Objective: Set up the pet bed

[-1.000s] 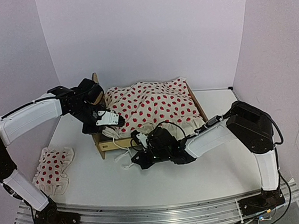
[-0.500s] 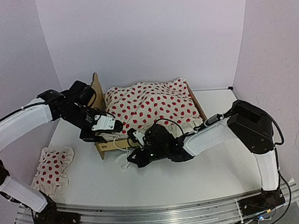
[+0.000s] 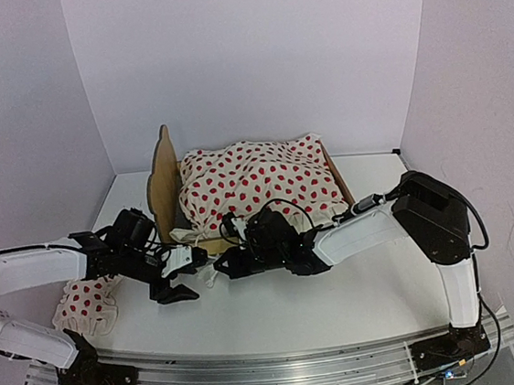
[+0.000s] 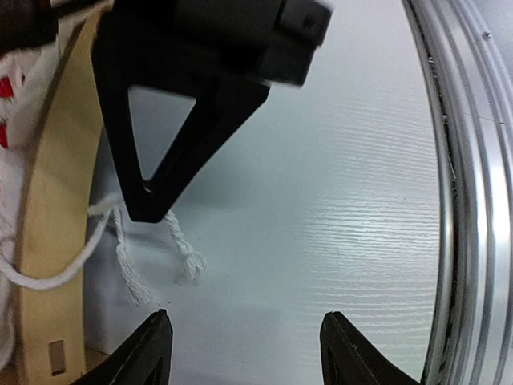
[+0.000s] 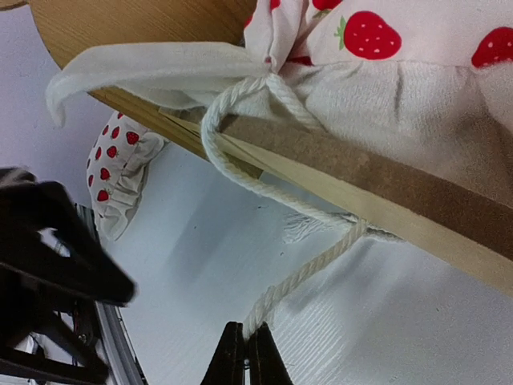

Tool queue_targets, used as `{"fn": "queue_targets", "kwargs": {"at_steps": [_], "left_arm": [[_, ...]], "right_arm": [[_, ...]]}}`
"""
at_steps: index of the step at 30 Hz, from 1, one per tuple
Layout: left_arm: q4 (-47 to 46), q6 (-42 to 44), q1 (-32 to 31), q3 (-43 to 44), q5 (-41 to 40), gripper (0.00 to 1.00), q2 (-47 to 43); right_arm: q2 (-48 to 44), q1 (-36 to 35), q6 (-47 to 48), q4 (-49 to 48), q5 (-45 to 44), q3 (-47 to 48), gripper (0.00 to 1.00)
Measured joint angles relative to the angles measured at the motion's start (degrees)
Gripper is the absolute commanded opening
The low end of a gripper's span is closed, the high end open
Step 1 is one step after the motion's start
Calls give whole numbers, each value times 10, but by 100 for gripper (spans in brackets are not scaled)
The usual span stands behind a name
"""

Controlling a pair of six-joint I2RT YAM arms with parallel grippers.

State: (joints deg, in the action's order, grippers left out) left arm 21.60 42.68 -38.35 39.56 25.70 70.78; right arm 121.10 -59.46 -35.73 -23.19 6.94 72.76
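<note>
Nearest the camera, the left arm is reaching out low over the surface (image 3: pixel 279 310), its tool (image 3: pixel 185 275) hovering spread and empty just in front of the bed's (image 3: pixel 157 180) head-end corner. Beside it, the right arm is stretching across from the far side, forearm nearly level, its tool (image 5: pixel 245 353) pinching the loose end of a white cord (image 5: pixel 296 277) that is looping around the bed's front rail. A small red-dotted pillow (image 3: pixel 89 297) is lying on the surface, off the bed and in front of its headboard end. Farther back, the bed is standing toward the rear middle of the surface with the headboard on the left. A red-dotted cloth (image 3: pixel 256 179) is sitting heaped on the bed rather than smoothed flat. Setup looks partway done: the cloth is on, but smoothing it, dealing with the cord and placing the pillow seem to be remaining.
</note>
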Motion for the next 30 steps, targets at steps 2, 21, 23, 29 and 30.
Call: {"fn": "queue_targets", "kwargs": {"at_steps": [2,21,23,29,30], "left_arm": [[-53,-16,0,-25,-14,67,30],[-268,-66,0,-29,-52,0,174],[-262,-68,1,-28,-72,0,167],[-194,-72,28,-7,-100,0,128],[-180,-72,34,2,-100,0,123]], "right_arm": [[0,0,-14,-3,-4,0,0],[0,-1,-60,-37,-15,0,9],[0,-1,-46,-40,-24,-6,15],[0,-1,60,-21,-44,-31,31],[0,-1,85,-17,-40,-33,33]]}}
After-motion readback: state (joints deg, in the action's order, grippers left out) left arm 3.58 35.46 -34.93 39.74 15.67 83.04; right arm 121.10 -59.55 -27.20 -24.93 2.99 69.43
